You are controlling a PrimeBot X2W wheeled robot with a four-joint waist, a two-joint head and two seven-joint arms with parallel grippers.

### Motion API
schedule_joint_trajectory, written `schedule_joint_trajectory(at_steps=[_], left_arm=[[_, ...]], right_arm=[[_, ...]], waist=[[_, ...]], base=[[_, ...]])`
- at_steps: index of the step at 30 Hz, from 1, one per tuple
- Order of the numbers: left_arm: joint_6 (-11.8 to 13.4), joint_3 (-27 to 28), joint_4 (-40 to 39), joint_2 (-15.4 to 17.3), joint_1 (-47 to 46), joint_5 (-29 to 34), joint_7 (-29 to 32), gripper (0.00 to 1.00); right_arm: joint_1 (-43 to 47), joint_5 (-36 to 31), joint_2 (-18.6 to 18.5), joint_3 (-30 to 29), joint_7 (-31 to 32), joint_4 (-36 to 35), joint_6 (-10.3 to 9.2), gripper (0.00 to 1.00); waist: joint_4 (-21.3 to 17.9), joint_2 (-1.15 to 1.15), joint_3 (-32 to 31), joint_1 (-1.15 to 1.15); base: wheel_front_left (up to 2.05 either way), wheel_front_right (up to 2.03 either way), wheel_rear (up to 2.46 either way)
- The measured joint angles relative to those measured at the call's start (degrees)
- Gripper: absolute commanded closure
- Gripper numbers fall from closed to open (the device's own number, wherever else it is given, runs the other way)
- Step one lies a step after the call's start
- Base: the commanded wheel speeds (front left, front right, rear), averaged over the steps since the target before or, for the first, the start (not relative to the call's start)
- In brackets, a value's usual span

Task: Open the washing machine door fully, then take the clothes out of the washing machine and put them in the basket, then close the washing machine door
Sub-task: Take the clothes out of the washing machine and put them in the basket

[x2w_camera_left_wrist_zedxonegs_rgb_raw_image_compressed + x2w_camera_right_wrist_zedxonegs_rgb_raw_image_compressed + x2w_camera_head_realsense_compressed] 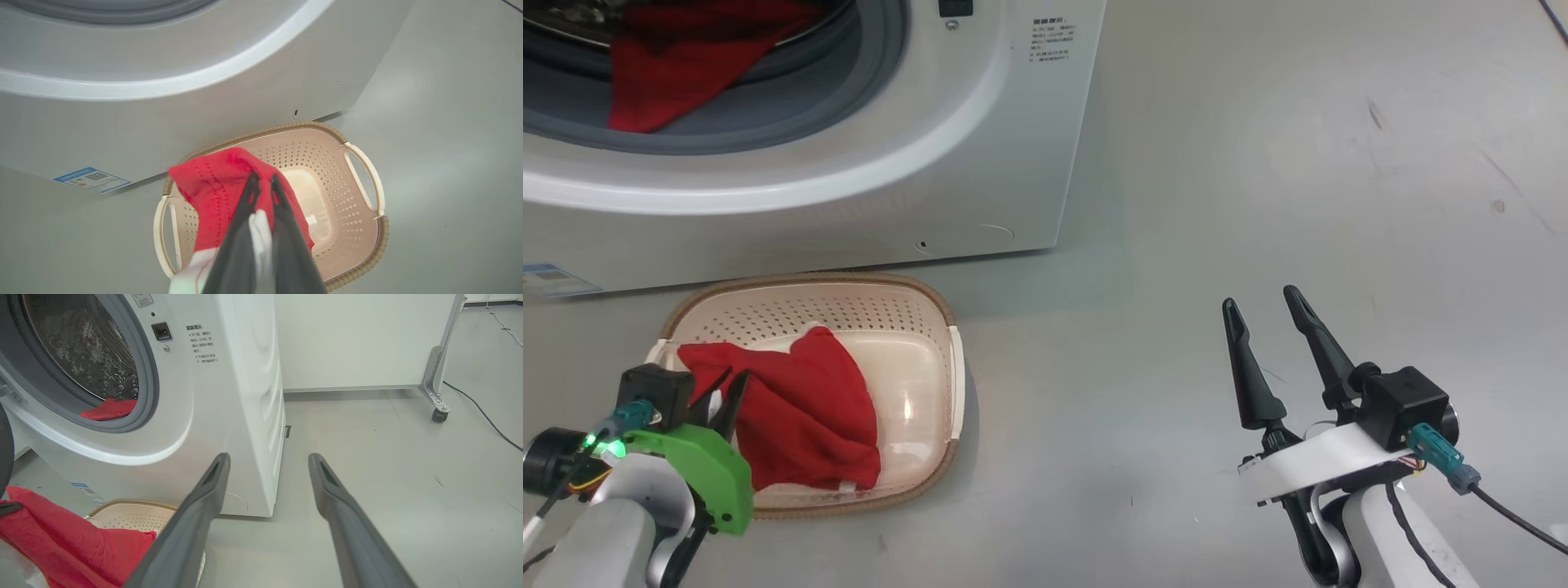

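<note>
- The red garment [800,408] is pinched at one edge by the left gripper [731,388], whose two dark fingers are clamped tight on the cloth, a fold of white panel squeezed between them.
- From that pinch the cloth spreads away to the gripper's right and down into the basket [931,294], with its long run slanting across the tub's floor.
- The left forearm rises from the near left, and its fingers tilt forward and down over the basket's left end, towards the washing machine [980,163].
- The basket sits on the floor [1298,163] just beyond the gripper, close against the machine's front, its length running alongside that front with a loop handle at each end.
- A second red garment [670,73] lies further ahead, draped over the grey gasket at the drum's mouth.
- The right gripper [1260,298] hangs well off to the right over bare floor, fingers spread wide, holding nothing and pointing forward past the machine's corner.
</note>
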Motion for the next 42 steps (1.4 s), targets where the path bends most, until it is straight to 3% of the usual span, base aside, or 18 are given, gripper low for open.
schedule_joint_trajectory(at_steps=[17,30,31,32,33,42], left_arm=[[-0.1,0.0,8.4,2.0,-7.2,1.5,1.5,1.0],[-0.1,0.1,14.8,2.0,-9.2,1.4,1.5,1.0],[-0.1,0.1,15.2,2.0,-9.4,1.4,1.5,0.95],[-0.1,0.0,15.6,2.0,-9.7,1.4,1.5,0.53],[-0.1,0.0,16.1,1.9,-10.0,1.4,1.4,0.02],[-0.5,-0.5,19.6,0.6,-11.5,1.2,0.7,0.0]], right_arm=[[-4.4,2.4,0.0,2.4,0.0,-2.5,-0.15,0.0],[-5.7,3.5,0.0,3.6,0.0,-2.9,-1.52,0.0],[-5.8,3.7,0.0,3.6,0.0,-3.0,-1.63,0.0],[-6.1,3.7,0.0,3.6,0.0,-3.1,-1.68,0.0],[-6.3,3.7,0.0,3.5,0.0,-3.1,-1.7,0.0],[-6.8,4.1,0.0,3.3,0.0,-2.9,-2.59,0.0]], waist=[[-6.2,0.0,11.2,0.0],[-9.2,0.0,15.0,0.0],[-9.3,0.0,15.2,0.0],[-9.5,0.0,15.4,0.0],[-9.6,0.0,15.5,0.0],[-9.4,0.0,15.1,0.0]], base=[[0.0,0.0,0.0],[0.0,0.0,0.0],[0.0,0.0,0.0],[0.0,0.0,0.0],[0.0,0.0,0.0],[0.0,0.0,0.0]])
